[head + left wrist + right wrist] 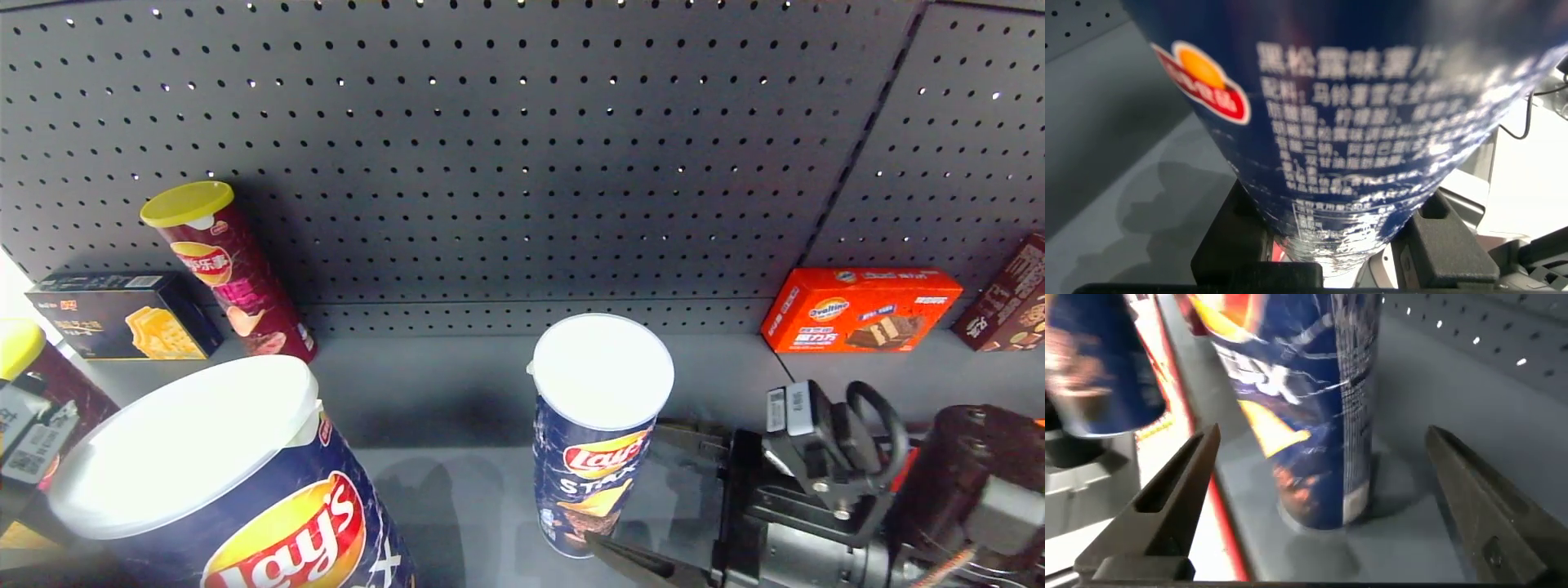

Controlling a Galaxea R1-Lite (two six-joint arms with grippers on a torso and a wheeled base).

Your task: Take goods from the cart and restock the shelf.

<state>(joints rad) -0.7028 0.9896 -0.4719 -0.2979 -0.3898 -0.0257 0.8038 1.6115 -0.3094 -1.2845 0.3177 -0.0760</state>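
A red-yellow logo w/ white lettering is carried by the centre navy can (pixel 600 457) and the near-left navy can (pixel 237 490), the latter's back being covered w/ rows of small white print (pixel 1372 139), too blurred to be read. Logos and product pics are borne by the maroon can (pixel 233 278) and dark box (pixel 122 317) far left, and by the orange box (pixel 857 310) and brown box (pixel 1012 298) far right. A QR-code tag (pixel 37 457) is seen at the near-left edge.

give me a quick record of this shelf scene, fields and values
held can: blue chip can in left gripper
shelf can: second blue can, upright on shelf
right gripper: open, a finger on each side of second blue can, not touching
back left: maroon can, dark box
back right: orange box, brown box
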